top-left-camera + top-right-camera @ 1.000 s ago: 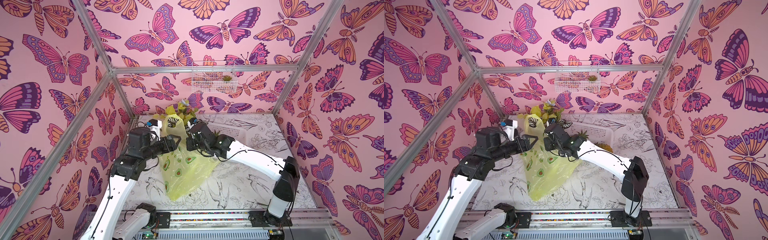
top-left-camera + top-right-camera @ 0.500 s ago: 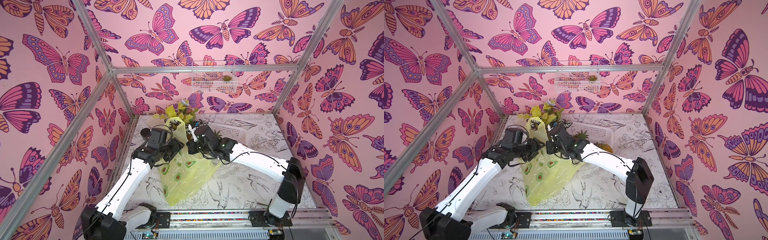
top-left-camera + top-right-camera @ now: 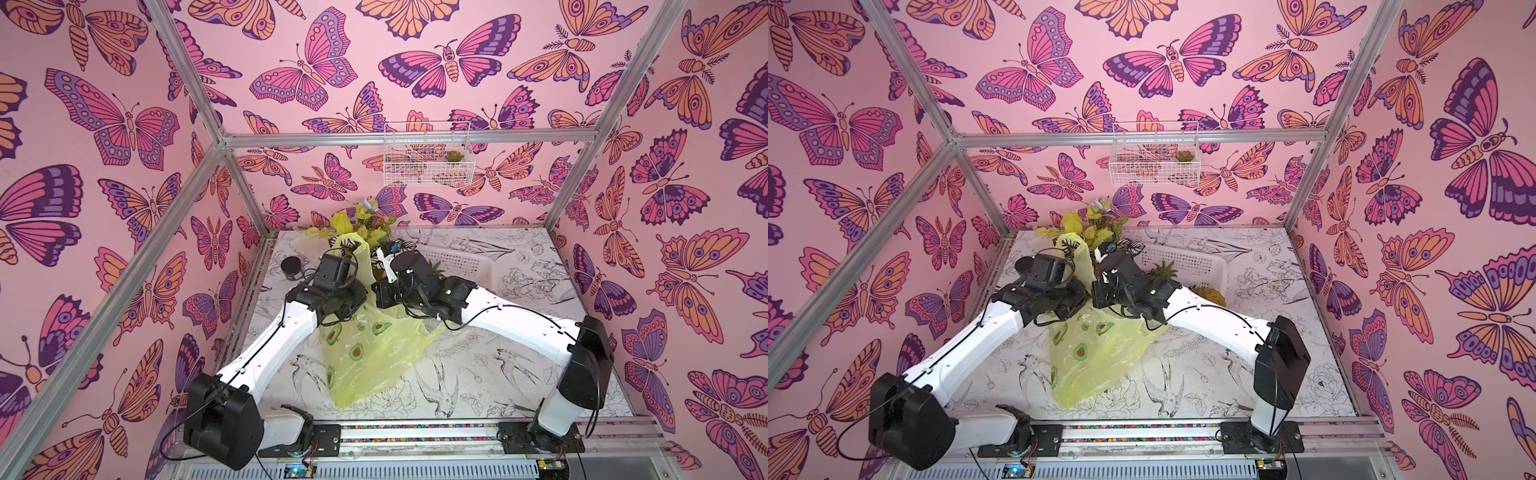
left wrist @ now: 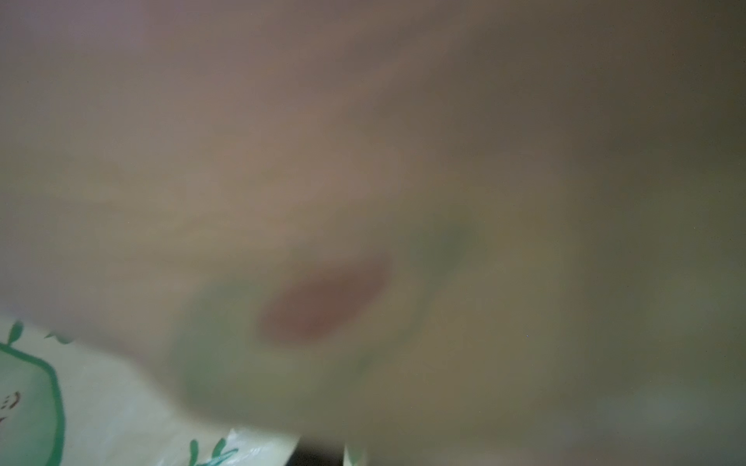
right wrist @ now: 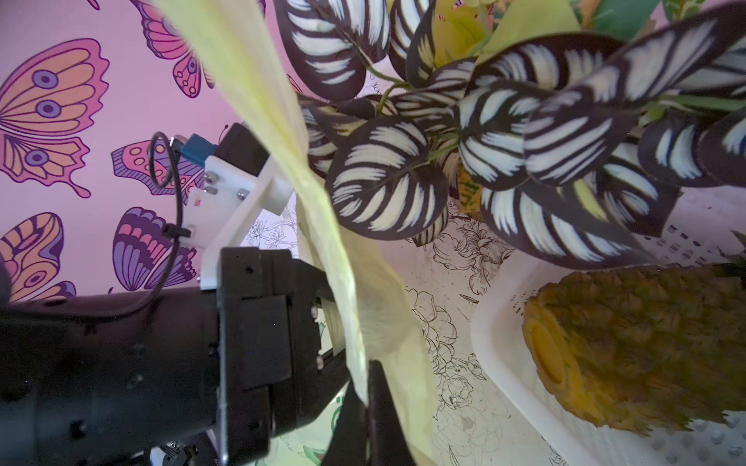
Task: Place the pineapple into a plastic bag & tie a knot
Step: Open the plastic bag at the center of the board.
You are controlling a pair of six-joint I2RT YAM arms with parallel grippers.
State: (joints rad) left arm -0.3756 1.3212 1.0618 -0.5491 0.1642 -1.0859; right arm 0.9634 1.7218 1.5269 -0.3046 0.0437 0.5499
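The yellow-green plastic bag [image 3: 365, 357] printed with avocados hangs between my two grippers, its bottom resting on the table. One handle loop [image 3: 358, 254] stands up above them. My right gripper [image 5: 368, 377] is shut on a strip of the bag's film. My left gripper [image 3: 355, 304] is against the bag's top edge, closing on it. Its fingers are hidden, and blurred bag film [image 4: 363, 242] fills the left wrist view. The pineapple [image 5: 629, 355] lies on its side in the white basket [image 5: 504, 322], behind my right arm in a top view [image 3: 1213, 297]. No knot is in view.
A potted plant with striped black-and-white leaves [image 5: 484, 141] and a yellow-leaved plant [image 3: 353, 224] stand at the back, close to both wrists. A black cylinder [image 3: 292, 266] sits at the back left. A wire basket [image 3: 428, 162] hangs on the back wall.
My left arm has moved down beside the bag's top, and its gripper went from open to nearly shut there. The right gripper has kept its hold and barely moved.
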